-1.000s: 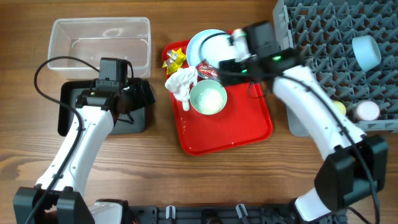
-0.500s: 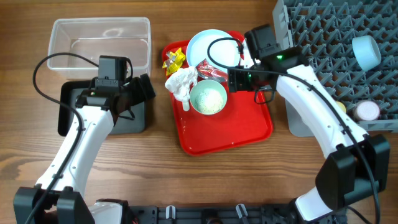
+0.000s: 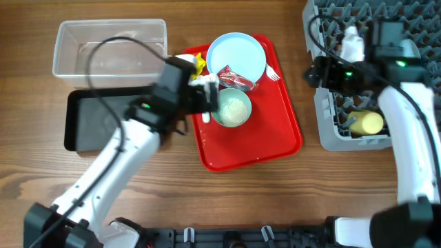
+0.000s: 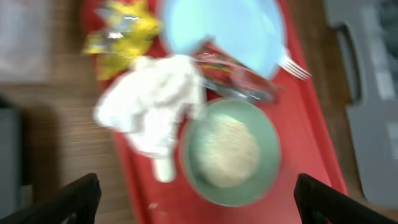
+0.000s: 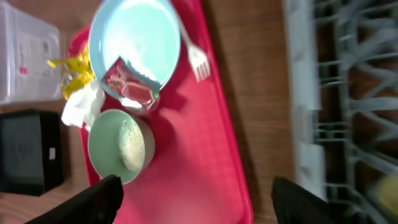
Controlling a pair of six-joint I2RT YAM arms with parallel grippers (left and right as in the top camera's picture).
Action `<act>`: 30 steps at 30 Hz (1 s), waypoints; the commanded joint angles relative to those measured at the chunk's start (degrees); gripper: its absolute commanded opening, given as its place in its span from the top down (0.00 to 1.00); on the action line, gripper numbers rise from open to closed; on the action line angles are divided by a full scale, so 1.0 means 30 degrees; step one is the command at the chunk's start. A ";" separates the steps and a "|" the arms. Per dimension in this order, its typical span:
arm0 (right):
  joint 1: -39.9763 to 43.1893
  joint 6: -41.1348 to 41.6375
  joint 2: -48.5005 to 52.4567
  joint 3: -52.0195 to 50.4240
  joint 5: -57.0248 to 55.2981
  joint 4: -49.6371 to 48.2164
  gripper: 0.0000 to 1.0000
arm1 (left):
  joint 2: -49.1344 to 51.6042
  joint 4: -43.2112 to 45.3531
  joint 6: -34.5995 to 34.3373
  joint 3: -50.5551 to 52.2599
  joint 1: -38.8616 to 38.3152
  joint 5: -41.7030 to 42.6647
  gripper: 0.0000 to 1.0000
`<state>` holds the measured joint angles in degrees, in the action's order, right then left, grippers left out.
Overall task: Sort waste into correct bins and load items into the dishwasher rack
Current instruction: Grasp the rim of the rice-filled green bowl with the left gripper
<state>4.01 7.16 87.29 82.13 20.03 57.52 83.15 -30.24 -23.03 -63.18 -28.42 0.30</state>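
Observation:
The red tray [image 3: 262, 138] holds the pale blue plate [image 3: 236, 54], the red wrapper [image 3: 234, 77], the teal bowl [image 3: 232, 109] with rice grains, the fork [image 3: 273, 72], the yellow wrapper [image 3: 197, 63] and the crumpled napkin [image 4: 155, 109]. My left gripper [image 3: 210, 96] hovers open and empty above the napkin and the bowl [image 4: 230, 152]; a white spoon handle [image 4: 163, 168] pokes out under the napkin. My right gripper [image 3: 318, 72] is open and empty at the grey rack's [image 3: 337, 134] left edge. A yellow cup [image 3: 365, 122] lies in the rack.
The clear tub [image 3: 110, 45] stands at the back left, with the black tray [image 3: 96, 124] in front of it. The right wrist view shows the plate [image 5: 134, 40], the bowl [image 5: 118, 146], the fork [image 5: 196, 62] and the rack [image 5: 348, 93] to the right.
My left arm has swung right from the black tray to above the red tray's left side. My right arm has moved right, off the red tray to the rack.

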 commanded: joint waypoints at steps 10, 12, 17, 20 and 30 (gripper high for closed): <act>0.1122 -0.1406 -0.1989 0.0299 -0.1392 0.1421 0.16 | 0.8641 -0.0670 0.3679 -0.4510 -0.6360 -0.2149 0.00; 0.1122 -0.1406 -0.1996 0.0299 -0.1392 0.1457 0.17 | 0.9908 -0.2142 0.4386 -0.6579 -0.6360 -0.2579 0.01; 0.1122 -0.1552 -0.1989 0.0299 -0.1392 0.1683 0.16 | 1.0826 -0.2499 0.4845 -0.7949 -0.6360 -0.3636 0.05; 0.1122 -0.1559 -0.1989 0.0299 -0.1392 0.1719 0.17 | 1.0826 -0.2514 0.4911 -0.7949 -0.6360 -0.3636 0.42; 0.1122 -0.1887 -0.1996 0.0299 -0.1741 0.2076 0.16 | 1.1723 -0.2280 0.4903 -0.7941 -0.6346 -0.3621 0.69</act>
<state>7.22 2.46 81.87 82.13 16.21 63.48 117.16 -36.91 -8.75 -86.24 -47.53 -9.65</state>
